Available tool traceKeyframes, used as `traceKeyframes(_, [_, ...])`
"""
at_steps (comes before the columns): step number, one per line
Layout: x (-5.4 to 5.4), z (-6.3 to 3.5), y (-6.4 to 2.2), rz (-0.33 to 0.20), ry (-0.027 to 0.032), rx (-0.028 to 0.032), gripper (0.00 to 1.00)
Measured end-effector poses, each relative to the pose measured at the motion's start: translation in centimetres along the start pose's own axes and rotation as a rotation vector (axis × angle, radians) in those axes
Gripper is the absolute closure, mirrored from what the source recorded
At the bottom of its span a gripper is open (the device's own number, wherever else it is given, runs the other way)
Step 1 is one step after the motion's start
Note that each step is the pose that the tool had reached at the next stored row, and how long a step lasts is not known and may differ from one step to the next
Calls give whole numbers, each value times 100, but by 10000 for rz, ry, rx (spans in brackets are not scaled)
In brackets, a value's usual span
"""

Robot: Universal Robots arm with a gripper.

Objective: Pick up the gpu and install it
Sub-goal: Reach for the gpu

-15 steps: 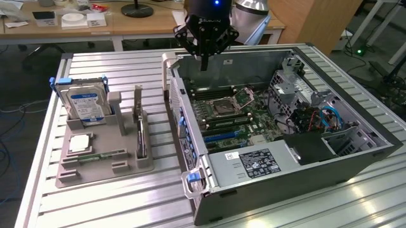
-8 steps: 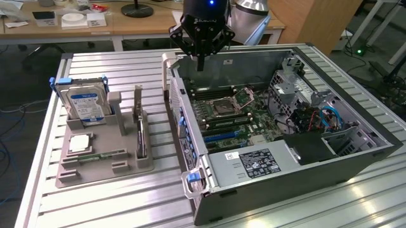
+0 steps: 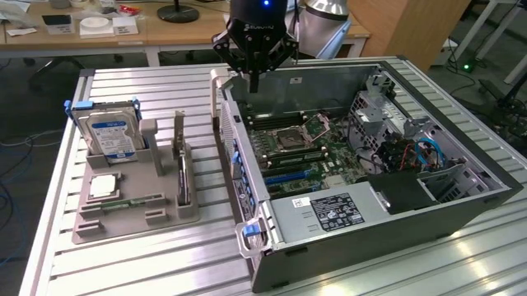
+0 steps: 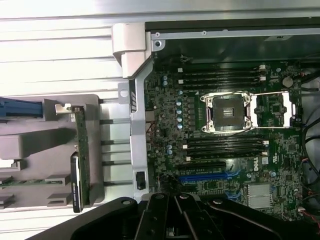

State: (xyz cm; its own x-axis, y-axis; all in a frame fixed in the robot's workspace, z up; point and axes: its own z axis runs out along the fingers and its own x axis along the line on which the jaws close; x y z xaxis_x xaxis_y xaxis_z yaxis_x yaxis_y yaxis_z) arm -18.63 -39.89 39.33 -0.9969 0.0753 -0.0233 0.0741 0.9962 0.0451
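Observation:
The gpu (image 3: 182,168) stands on edge in a slot of the grey holder (image 3: 115,225), green board and black cooler together, its silver bracket pointing up. In the wrist view the gpu (image 4: 80,160) appears edge-on beside the case wall. My gripper (image 3: 253,83) hangs over the back corner of the open computer case (image 3: 362,237), on the side nearest the holder, well apart from the gpu. Its fingers are shut with nothing between them. From the wrist, the gripper (image 4: 175,205) sits above the motherboard (image 4: 225,130) near the blue and black expansion slots (image 4: 205,176).
The holder also carries a hard drive (image 3: 111,135) with a blue-white label, a processor (image 3: 107,185) and a memory stick (image 3: 123,203). Inside the case are the open processor socket (image 3: 307,131), cables (image 3: 411,154) and a power supply (image 3: 329,213). Desks stand behind the slatted table (image 3: 148,265).

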Motion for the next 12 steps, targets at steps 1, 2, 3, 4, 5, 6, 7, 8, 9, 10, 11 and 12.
traceKeyframes(1, [19, 0, -2, 0, -1, 0, 89])
traceKeyframes(2, [37, -1, -4, -1, 0, 0, 89])
traceKeyframes(3, [57, -2, -5, -3, 0, 0, 89])
traceKeyframes(4, [78, -2, -7, -9, 1, 1, 89])
traceKeyframes(5, [100, -3, -9, -22, 1, 0, 89])
traceKeyframes(6, [124, -3, -11, -40, 2, 0, 89])
traceKeyframes(7, [147, -4, -13, -62, 2, -1, 89])
traceKeyframes(8, [170, -5, -15, -87, 4, -1, 89])
traceKeyframes(9, [193, -5, -17, -109, 4, -2, 89])
traceKeyframes(10, [215, -6, -19, -129, 5, -3, 89])
traceKeyframes(11, [237, -7, -21, -149, 6, -3, 89])
traceKeyframes(12, [259, -7, -23, -168, 7, -4, 89])
